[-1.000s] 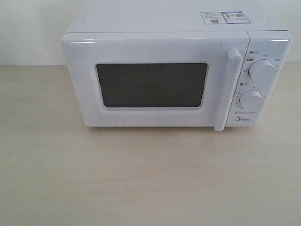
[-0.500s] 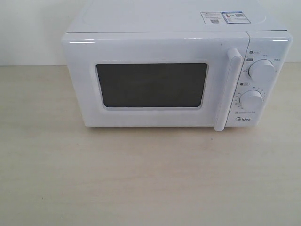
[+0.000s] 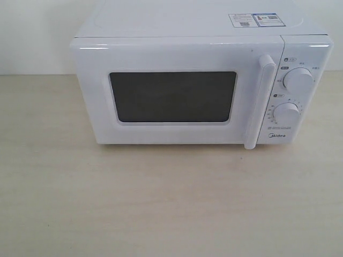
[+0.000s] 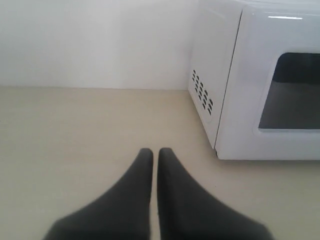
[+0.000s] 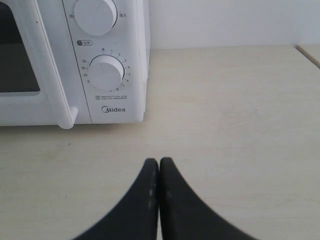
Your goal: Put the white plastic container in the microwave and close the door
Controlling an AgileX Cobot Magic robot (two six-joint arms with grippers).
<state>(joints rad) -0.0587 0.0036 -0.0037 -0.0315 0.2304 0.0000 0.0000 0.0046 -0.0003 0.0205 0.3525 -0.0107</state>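
Note:
The white Midea microwave (image 3: 182, 32) stands at the back of the pale wooden table (image 3: 171, 203). Its door (image 3: 171, 56) with the dark mesh window is closed, and the vertical white bar handle (image 3: 259, 101) sits beside two round dials (image 3: 298, 80). The white plastic container is out of view in every frame. Neither gripper shows in the exterior view. My left gripper (image 4: 155, 152) is shut and empty over the table, left of the microwave's vented side (image 4: 202, 95). My right gripper (image 5: 158, 162) is shut and empty in front of the dial panel (image 5: 107, 72).
A white wall (image 3: 32, 32) runs behind the table. The table's right edge (image 5: 307, 54) shows in the right wrist view. Stickers (image 3: 256, 20) lie on the microwave's top.

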